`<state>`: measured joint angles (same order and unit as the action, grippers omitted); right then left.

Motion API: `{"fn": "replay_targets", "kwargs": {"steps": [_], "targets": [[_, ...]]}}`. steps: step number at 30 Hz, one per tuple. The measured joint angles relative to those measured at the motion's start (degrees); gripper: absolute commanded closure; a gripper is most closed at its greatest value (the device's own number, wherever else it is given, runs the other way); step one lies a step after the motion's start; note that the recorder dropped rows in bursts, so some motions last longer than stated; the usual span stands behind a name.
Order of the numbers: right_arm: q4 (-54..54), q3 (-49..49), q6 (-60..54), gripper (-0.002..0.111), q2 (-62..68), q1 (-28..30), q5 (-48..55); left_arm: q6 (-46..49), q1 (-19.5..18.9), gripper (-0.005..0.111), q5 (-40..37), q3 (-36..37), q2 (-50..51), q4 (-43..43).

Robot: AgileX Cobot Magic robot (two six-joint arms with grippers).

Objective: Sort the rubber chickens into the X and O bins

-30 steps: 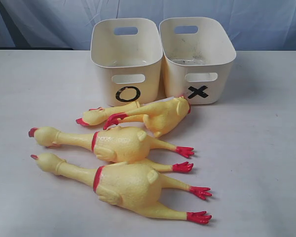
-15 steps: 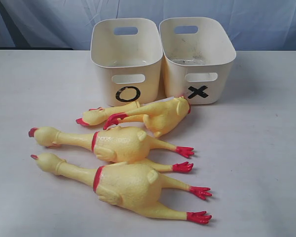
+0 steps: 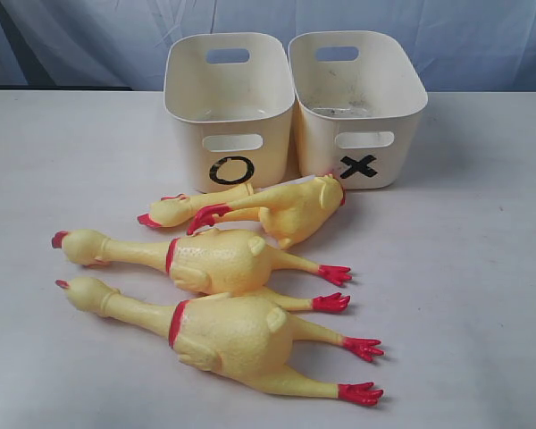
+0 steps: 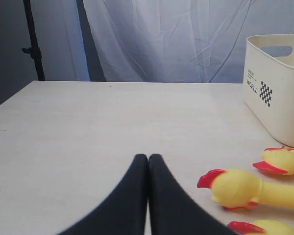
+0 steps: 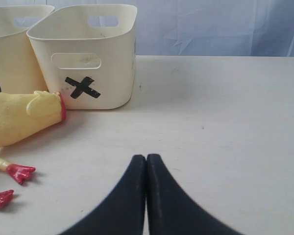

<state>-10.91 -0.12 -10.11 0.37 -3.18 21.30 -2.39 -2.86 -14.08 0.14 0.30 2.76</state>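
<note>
Two large rubber chickens lie on the table, one behind the other, heads to the left, red feet to the right. One broken chicken lies in front of the bins in two pieces: head and neck by the O bin, headless body by the X bin. Both bins look empty. My left gripper is shut and holds nothing; chicken heads lie beside it. My right gripper is shut and empty, apart from the X bin and a chicken. Neither gripper shows in the exterior view.
The bins stand side by side at the table's back edge, before a pale curtain. A dark stand pole rises beyond the table in the left wrist view. Bare tabletop lies to the right of the chickens.
</note>
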Motion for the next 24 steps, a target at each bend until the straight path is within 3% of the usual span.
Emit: {"fn": "replay_targets", "kwargs": {"steps": [12, 24], "targets": [[0.0, 0.0, 0.0, 0.108, 0.0, 0.0, -0.3, 0.0, 0.0, 0.107, 0.0, 0.0, 0.0, 0.0], [-3.9, 0.0, 0.0, 0.108, 0.0, 0.0, -10.8, 0.0, 0.0, 0.107, 0.0, 0.0, 0.0, 0.0]]}}
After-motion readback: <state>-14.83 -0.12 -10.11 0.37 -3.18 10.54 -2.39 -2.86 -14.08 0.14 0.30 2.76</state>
